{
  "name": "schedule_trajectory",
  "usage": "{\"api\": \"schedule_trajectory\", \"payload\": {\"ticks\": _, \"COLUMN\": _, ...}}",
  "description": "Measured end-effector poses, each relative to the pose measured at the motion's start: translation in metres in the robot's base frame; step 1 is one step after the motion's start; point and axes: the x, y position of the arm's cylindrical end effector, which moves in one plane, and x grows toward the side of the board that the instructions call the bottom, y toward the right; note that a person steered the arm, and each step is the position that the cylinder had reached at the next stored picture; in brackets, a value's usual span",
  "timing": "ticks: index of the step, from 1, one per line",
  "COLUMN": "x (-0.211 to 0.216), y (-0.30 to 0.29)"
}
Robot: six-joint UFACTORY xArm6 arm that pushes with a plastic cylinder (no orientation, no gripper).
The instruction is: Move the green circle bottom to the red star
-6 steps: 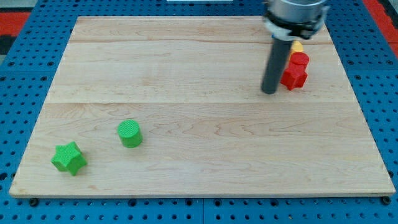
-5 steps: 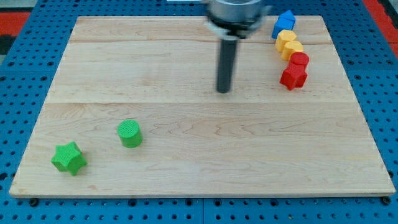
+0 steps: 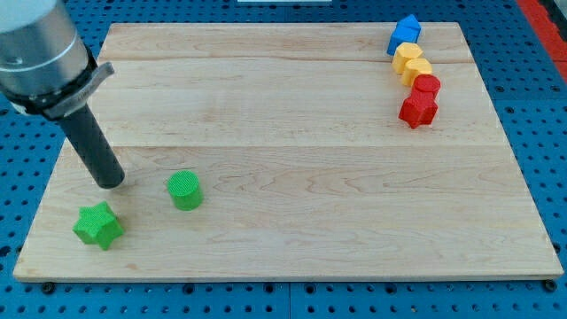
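Observation:
The green circle (image 3: 185, 190) stands on the wooden board (image 3: 292, 168) at the lower left. The red star (image 3: 417, 108) lies at the upper right, at the low end of a short line of blocks. My tip (image 3: 110, 182) rests on the board to the left of the green circle, a short gap away, and just above the green star (image 3: 98, 225). It touches neither block.
Above the red star run a red block (image 3: 427, 86), two yellow blocks (image 3: 412, 62) and a blue block (image 3: 405, 32) toward the board's top right corner. Blue pegboard (image 3: 27, 177) surrounds the board.
My tip has swept from beside the red star at the upper right, across the board's middle, to the lower left next to the green circle. No block has moved.

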Motion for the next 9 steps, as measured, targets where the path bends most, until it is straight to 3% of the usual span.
{"api": "schedule_trajectory", "payload": {"ticks": 1, "x": 0.014, "y": 0.021}}
{"api": "schedule_trajectory", "payload": {"ticks": 4, "x": 0.012, "y": 0.245}}
{"api": "schedule_trajectory", "payload": {"ticks": 5, "x": 0.011, "y": 0.270}}
{"api": "schedule_trajectory", "payload": {"ticks": 7, "x": -0.016, "y": 0.208}}
{"api": "schedule_trajectory", "payload": {"ticks": 9, "x": -0.028, "y": 0.348}}
